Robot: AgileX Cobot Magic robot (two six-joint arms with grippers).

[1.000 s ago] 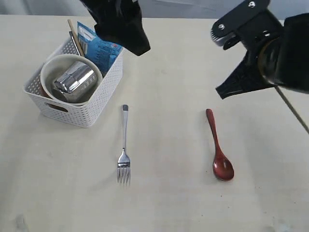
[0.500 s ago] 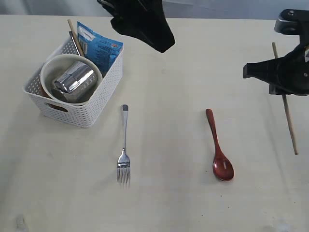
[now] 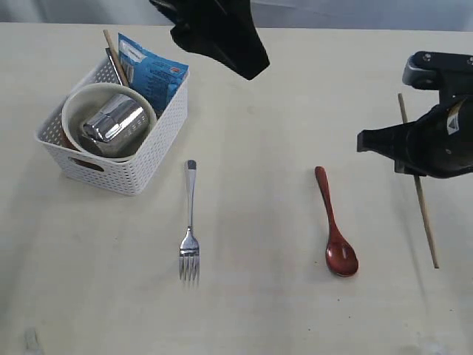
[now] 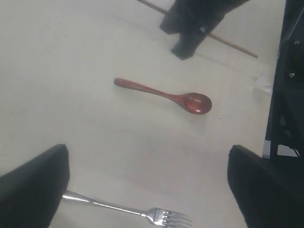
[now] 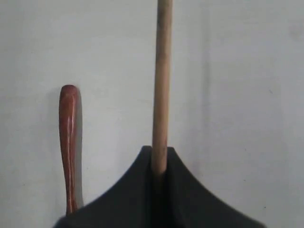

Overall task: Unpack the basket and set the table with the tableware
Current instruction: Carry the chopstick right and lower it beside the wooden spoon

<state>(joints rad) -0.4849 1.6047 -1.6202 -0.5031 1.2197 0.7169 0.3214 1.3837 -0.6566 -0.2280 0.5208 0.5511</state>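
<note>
The white basket stands at the left on the table. It holds a cream bowl with a steel cup lying in it, and one wooden chopstick at its far wall. A steel fork and a dark red spoon lie on the table. My right gripper, right of the spoon, is shut on another chopstick and holds it low over the table. High at the back hangs my left gripper, open and holding nothing.
A blue snack packet leans in the basket's far corner. In the left wrist view the spoon and the fork lie far below the open fingers.
My right gripper has come down and a little left with the chopstick, nearer the spoon. The left gripper shifted right from above the basket, then stayed put.
</note>
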